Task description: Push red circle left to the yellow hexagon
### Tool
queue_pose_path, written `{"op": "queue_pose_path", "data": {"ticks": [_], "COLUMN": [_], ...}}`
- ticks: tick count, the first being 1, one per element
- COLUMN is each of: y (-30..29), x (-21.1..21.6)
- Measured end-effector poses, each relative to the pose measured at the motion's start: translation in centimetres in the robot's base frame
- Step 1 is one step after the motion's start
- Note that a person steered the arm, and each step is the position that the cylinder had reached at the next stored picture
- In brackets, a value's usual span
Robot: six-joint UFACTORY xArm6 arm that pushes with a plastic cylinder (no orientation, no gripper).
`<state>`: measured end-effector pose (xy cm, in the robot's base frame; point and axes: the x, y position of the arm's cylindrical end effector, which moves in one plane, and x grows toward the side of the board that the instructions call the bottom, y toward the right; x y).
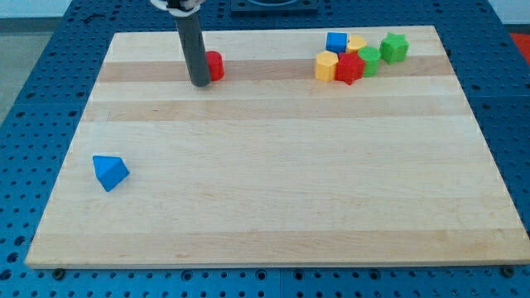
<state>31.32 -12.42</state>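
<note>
The red circle (214,65) lies near the view's top, left of the middle of the wooden board (273,190). My tip (199,83) is down on the board, touching the red circle's left side and partly hiding it. The yellow hexagon (326,65) sits far to the right of the red circle, at the left end of a cluster of blocks at the view's top right.
The cluster holds a blue cube (336,41), a yellow block (357,44), a red star-like block (349,69), a green block (369,60) and a green star (394,47). A blue triangular block (109,171) lies alone at the view's left.
</note>
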Motion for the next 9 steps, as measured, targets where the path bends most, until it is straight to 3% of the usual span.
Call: {"op": "queue_pose_path", "data": {"ticks": [3,4,6,8,9], "y": [-7.6,-5.9,5.3,7.7,9.8], "x": [-0.3,-2.0,-3.7,1.4,-0.7]}}
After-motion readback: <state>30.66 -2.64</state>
